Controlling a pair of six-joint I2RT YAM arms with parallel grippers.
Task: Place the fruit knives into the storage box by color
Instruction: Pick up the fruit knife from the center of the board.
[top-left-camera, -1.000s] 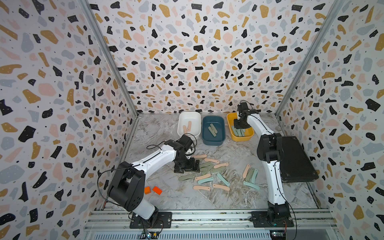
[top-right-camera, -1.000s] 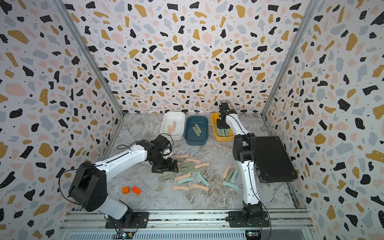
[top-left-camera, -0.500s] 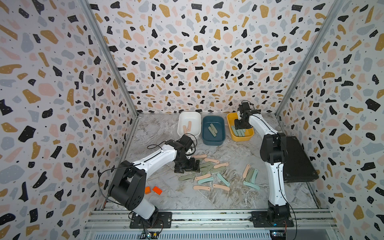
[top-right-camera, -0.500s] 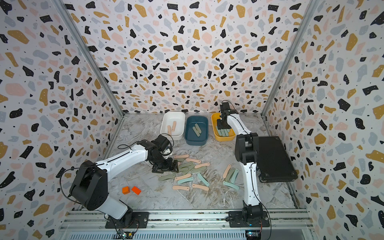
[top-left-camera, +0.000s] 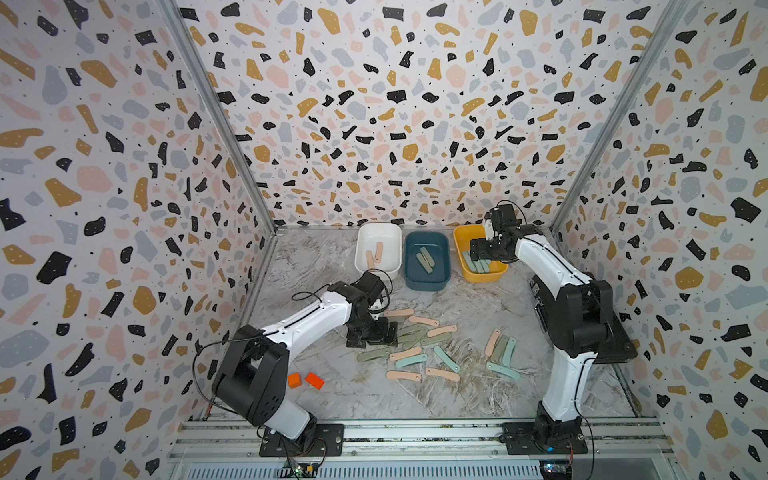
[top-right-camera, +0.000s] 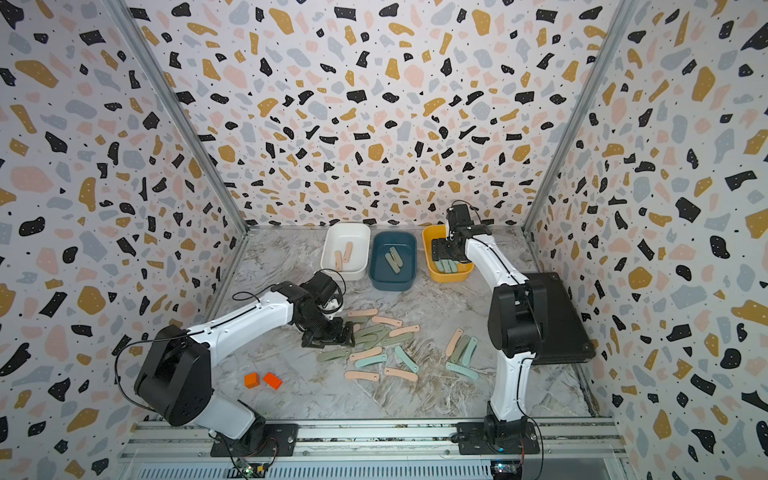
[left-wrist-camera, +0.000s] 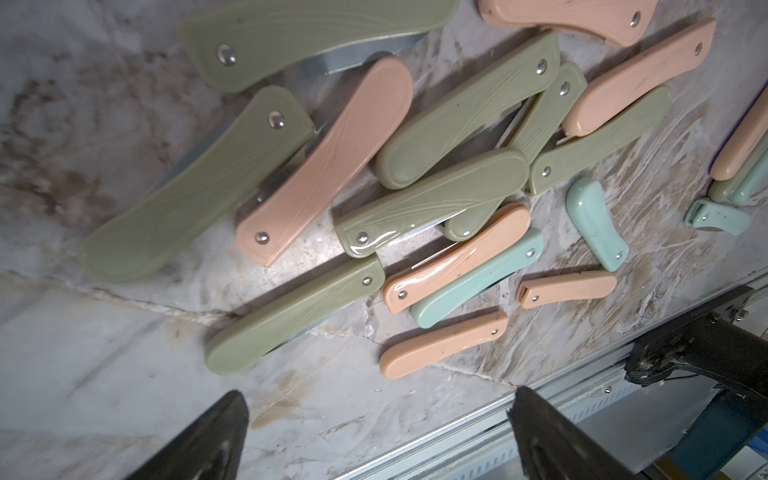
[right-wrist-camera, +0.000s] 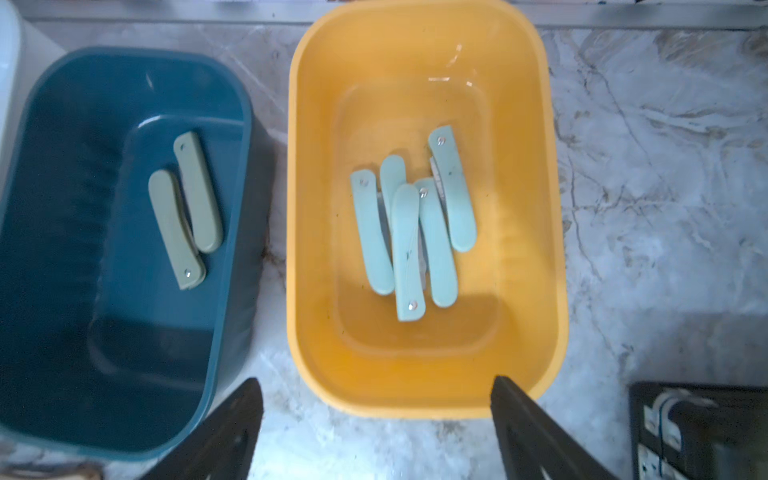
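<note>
No writing, label, brand name, number or sign can be read in any of the views.
</note>
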